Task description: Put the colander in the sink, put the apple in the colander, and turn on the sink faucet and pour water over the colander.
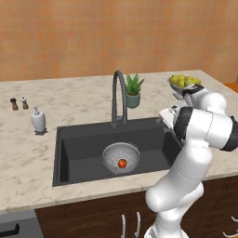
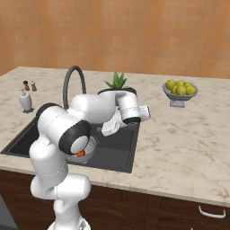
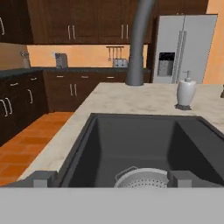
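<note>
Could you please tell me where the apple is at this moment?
In the left base view, the apple lies inside the colander, which stands on the floor of the sink, in front of the faucet.

A glossy white robot arm [image 1: 190, 153] of rounded, tube-like segments, with black bands and round grey-black end caps at its joints, and small dark grey fingertips [image 3: 41, 178].

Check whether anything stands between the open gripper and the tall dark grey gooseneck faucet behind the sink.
Nothing visible does. In the hand view the dark grey gooseneck faucet rises straight ahead across the dark grey sink basin; the perforated metal colander sits low in the basin, and the white soap dispenser stands off to one side.
</note>
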You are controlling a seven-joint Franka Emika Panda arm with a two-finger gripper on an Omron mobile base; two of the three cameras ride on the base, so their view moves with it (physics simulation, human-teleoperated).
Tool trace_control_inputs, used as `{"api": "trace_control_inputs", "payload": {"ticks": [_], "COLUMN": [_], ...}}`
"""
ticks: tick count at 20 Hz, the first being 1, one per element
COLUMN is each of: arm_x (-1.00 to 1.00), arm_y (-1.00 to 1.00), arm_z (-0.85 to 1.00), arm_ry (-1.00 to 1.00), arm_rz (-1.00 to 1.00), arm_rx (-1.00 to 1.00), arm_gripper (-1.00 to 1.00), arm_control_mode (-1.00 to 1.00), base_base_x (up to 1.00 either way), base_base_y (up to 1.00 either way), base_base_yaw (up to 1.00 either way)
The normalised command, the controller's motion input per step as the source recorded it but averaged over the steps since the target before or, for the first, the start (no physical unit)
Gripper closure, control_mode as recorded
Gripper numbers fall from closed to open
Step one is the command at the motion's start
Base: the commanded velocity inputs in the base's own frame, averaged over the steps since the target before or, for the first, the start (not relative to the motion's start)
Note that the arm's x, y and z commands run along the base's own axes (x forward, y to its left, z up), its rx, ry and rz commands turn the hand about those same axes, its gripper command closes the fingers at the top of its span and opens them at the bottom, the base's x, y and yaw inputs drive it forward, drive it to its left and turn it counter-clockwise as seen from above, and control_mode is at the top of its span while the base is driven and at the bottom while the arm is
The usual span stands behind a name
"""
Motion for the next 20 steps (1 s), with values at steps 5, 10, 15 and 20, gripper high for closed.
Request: {"api": "trace_control_inputs", "payload": {"ticks": [5,10,15,20], "arm_x": [0.30,0.68,0.59,0.65], "arm_y": [-0.17,-0.11,0.00,0.18], "arm_z": [-0.07,0.00,-0.13,-0.17], "arm_ry": [-0.06,0.00,0.00,0.00], "arm_rz": [0.06,0.00,-0.01,-0.14], "arm_rx": [0.05,0.03,0.00,0.00], "arm_gripper": [-1.00,-1.00,-1.00,-1.00], "arm_control_mode": [-1.00,-1.00,-1.00,-1.00], "base_base_x": [0.00,0.00,0.00,0.00], "base_base_y": [0.00,0.00,0.00,0.00], "base_base_yaw": [0.00,0.00,0.00,0.00]}}
